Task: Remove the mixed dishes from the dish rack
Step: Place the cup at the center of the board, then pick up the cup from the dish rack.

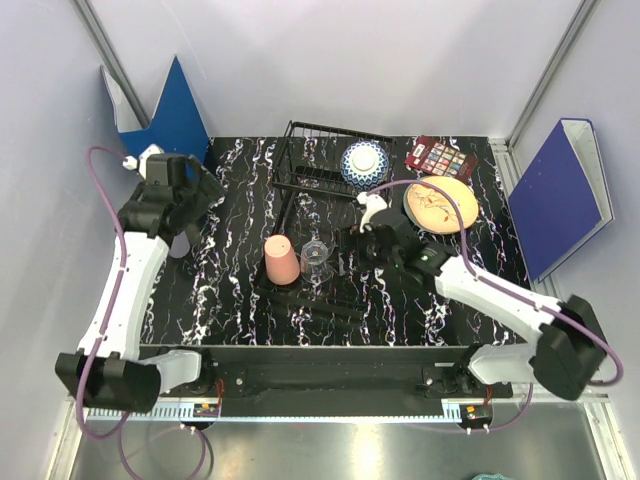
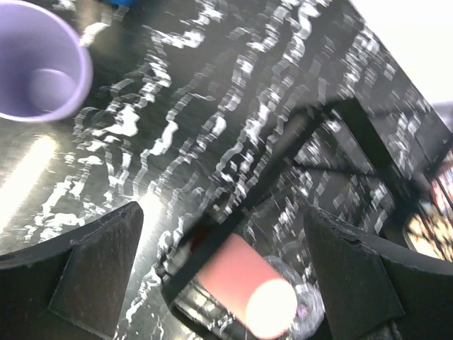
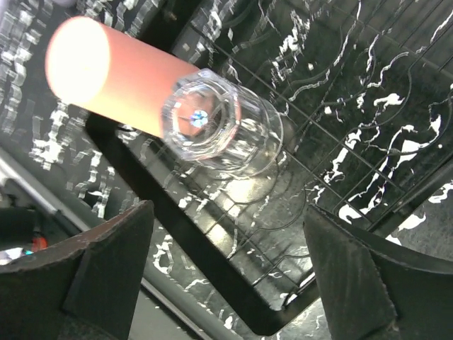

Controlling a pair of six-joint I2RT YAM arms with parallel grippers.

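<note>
The black wire dish rack (image 1: 300, 185) stands mid-table. A salmon-pink cup (image 1: 281, 260) and a clear glass cup (image 1: 316, 260) stand upside down side by side on its flat tray part. A blue-and-white bowl (image 1: 364, 160) sits in its raised section. A cream orange-patterned plate (image 1: 440, 205) lies on the table right of the rack. My right gripper (image 1: 352, 250) is open and empty over the tray, just right of the glass (image 3: 219, 127) and pink cup (image 3: 113, 78). My left gripper (image 1: 208, 185) is open and empty, left of the rack. A lavender cup (image 2: 39, 60) stands upright on the table. The white plate is out of view.
A dark red palette of coloured squares (image 1: 440, 158) lies at the back right beside the plate. Blue binders stand at the back left (image 1: 180, 115) and lean at the right wall (image 1: 565, 195). The rack's thick front rim (image 3: 163, 205) runs below my right fingers (image 3: 106, 269).
</note>
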